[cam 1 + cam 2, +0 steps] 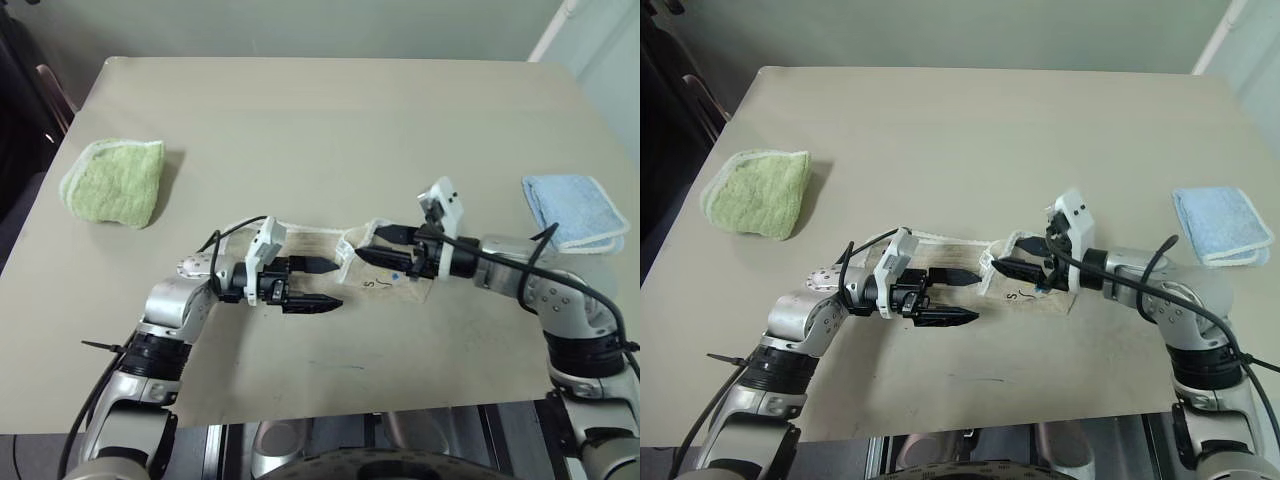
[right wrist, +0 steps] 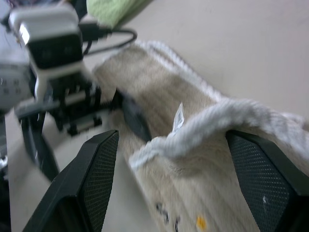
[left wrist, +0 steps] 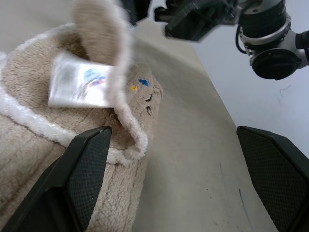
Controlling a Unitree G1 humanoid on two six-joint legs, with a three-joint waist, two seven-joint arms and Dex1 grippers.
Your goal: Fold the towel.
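The towel [image 1: 320,250] is lying near the front middle of the desk [image 1: 330,120], between the two grippers. The left gripper [image 1: 322,284] is hovering at its left end with jaws spread wide, gripping nothing. The right gripper [image 1: 372,245] is reaching in from the right, jaws spread around a raised, white-corded edge [image 2: 227,116], not pinching it. The towel is looking beige and fluffy, folded into a strip, with a white tag [image 3: 79,87] and small embroidered marks showing.
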